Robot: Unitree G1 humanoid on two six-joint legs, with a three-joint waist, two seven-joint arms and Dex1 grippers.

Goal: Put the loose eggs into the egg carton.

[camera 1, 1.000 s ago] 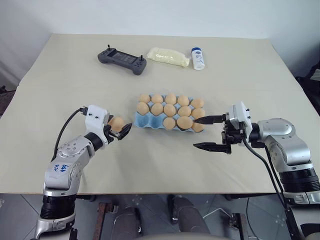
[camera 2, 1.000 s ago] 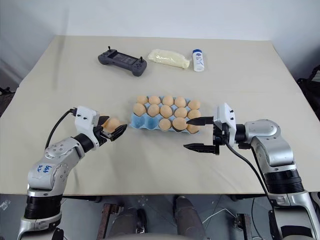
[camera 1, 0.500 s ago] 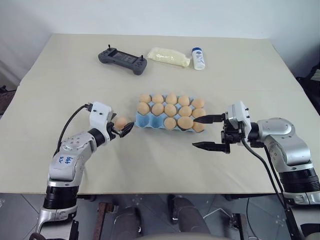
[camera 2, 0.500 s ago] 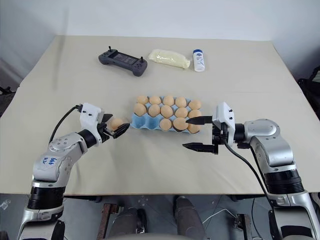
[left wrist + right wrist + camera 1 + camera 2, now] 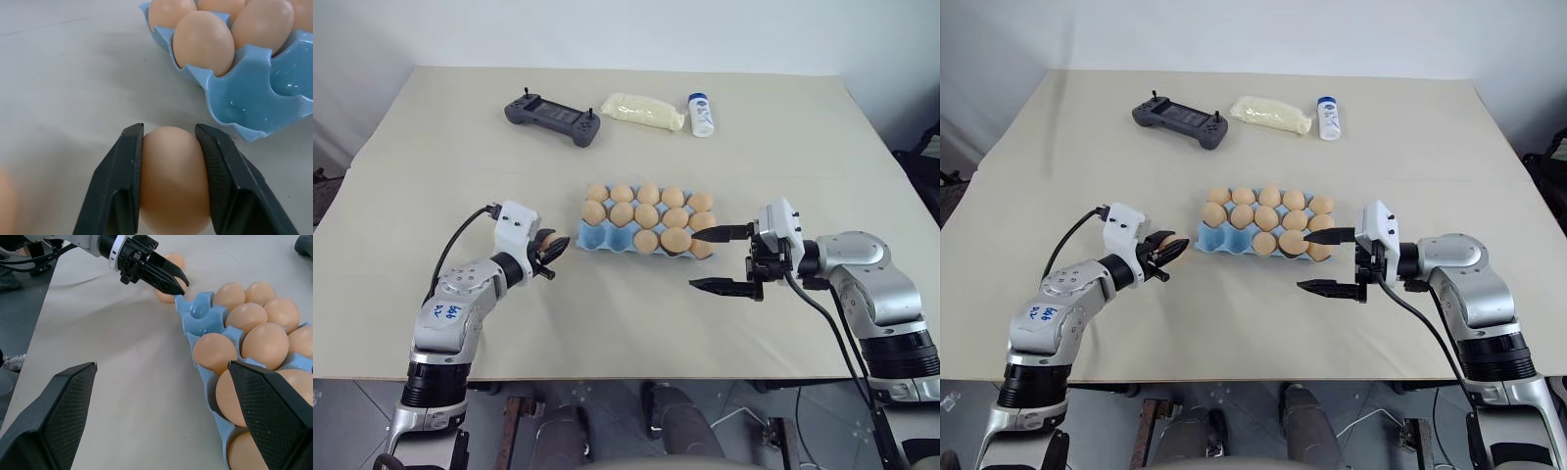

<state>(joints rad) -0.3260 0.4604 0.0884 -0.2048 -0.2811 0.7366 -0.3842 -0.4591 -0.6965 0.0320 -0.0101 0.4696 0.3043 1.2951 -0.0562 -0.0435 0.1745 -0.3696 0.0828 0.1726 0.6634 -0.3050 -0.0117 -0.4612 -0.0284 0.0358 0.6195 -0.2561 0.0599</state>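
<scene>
Tan egg (image 5: 173, 178) clamped in left gripper (image 5: 168, 142), beside blue carton (image 5: 254, 105)

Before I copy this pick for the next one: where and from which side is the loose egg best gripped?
Across its widest middle, coming in low from the robot's left, as the left gripper does: the egg rounds evenly there and the carton blocks the other side.

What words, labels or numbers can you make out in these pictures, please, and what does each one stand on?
Blue handwritten marks on a white sticker on the left arm: too small to read.
Printed label on the white bottle with the blue cap: too small to read.
Gamepad, pale yellow packet, egg carton, eggs: no text visible.
</scene>
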